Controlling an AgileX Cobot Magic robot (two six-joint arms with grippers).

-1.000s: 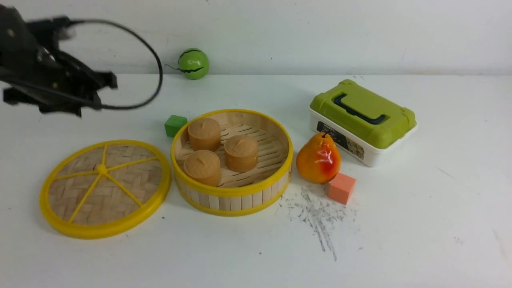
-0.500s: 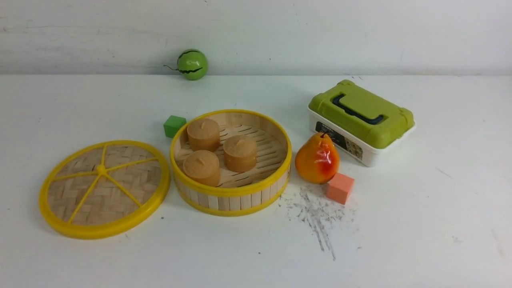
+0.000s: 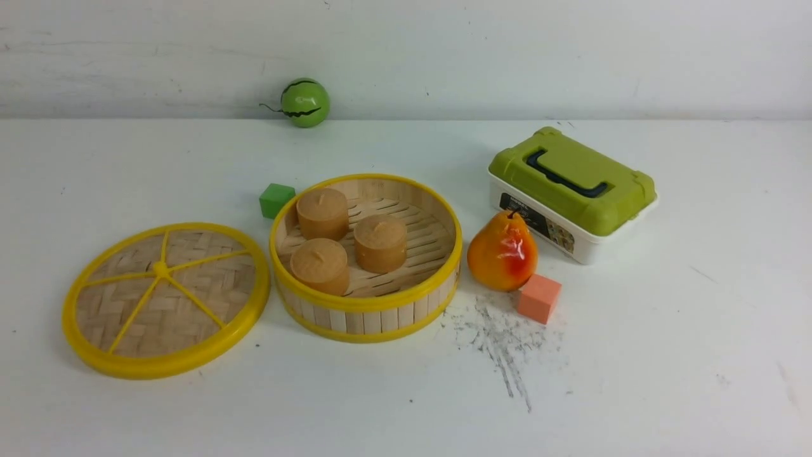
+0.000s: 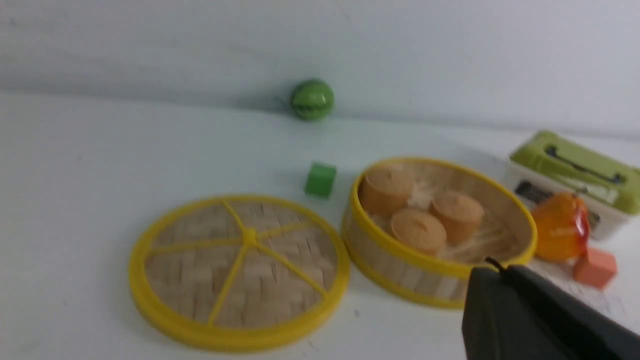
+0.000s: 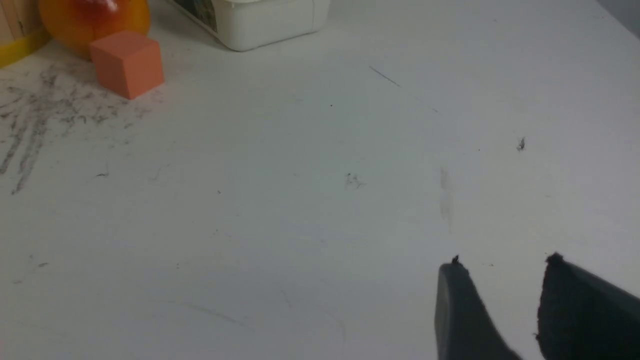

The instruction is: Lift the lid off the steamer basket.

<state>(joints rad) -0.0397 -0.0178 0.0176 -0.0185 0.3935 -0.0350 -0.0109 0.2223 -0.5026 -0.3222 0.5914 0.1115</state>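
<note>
The lid (image 3: pixel 165 298), a woven bamboo disc with a yellow rim and spokes, lies flat on the table to the left of the steamer basket (image 3: pixel 366 257). The basket is uncovered and holds three brown buns. Both also show in the left wrist view, the lid (image 4: pixel 239 270) beside the basket (image 4: pixel 440 230). Neither arm shows in the front view. My left gripper (image 4: pixel 497 270) is shut and empty, back from both things. My right gripper (image 5: pixel 502 262) is open and empty over bare table.
A green cube (image 3: pixel 277 200) sits behind the basket, a green ball (image 3: pixel 306 102) at the back wall. A pear (image 3: pixel 503 252) and an orange cube (image 3: pixel 539 298) lie right of the basket. A white box with a green top (image 3: pixel 573 190) stands further right.
My left arm, seen at the upper left a second ago, has drawn back out of the front view. The lid and basket have not moved.
</note>
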